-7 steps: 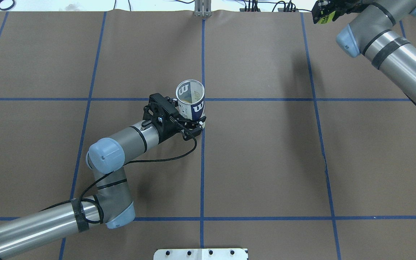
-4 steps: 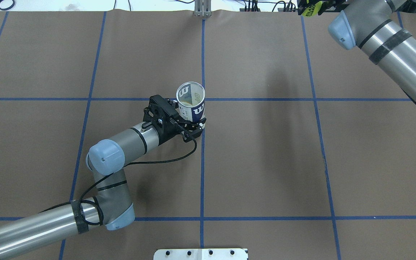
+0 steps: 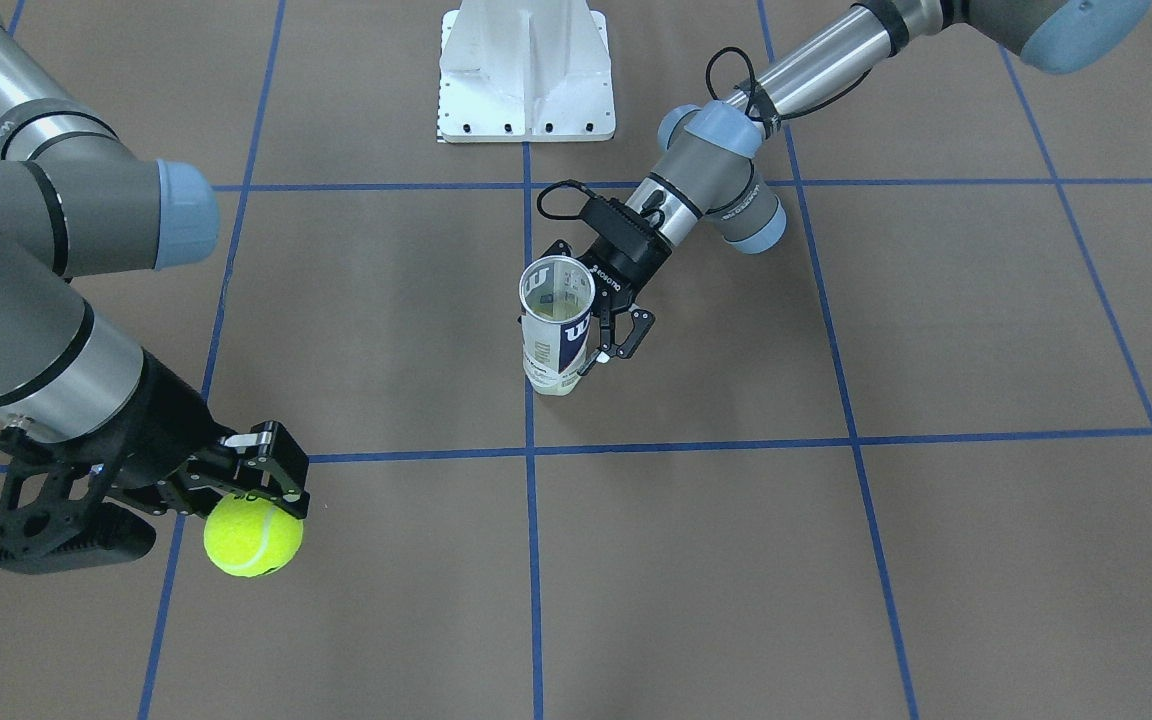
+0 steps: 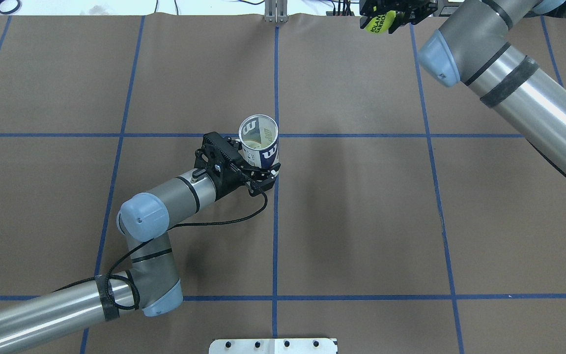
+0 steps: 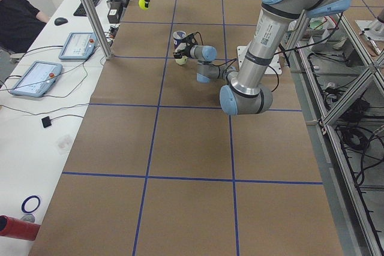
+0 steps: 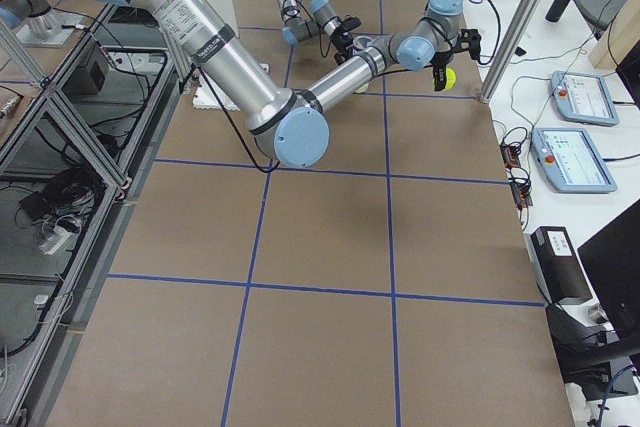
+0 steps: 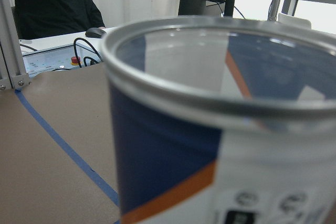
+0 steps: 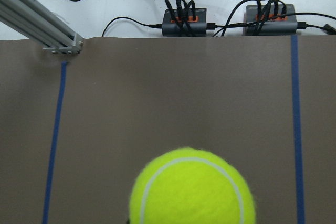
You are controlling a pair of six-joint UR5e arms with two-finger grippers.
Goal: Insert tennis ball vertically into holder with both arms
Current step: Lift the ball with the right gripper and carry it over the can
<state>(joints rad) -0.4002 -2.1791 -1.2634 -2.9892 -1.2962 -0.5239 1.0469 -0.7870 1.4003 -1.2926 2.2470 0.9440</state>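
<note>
My worry is the long carry: the right arm has to bring the ball across the table to the tube. If it arrives off-centre or tilted, the ball may catch the metal rim and knock the tube askew, or bounce away on release (the mouth looks barely wider than the ball). The left arm reaches in low near the table's middle, the left gripper open around the upright, open-mouthed tube. The right arm stretches to the far edge, wrist down, the right gripper closed on the yellow ball, which hangs above the paper, well apart from the tube.
</note>
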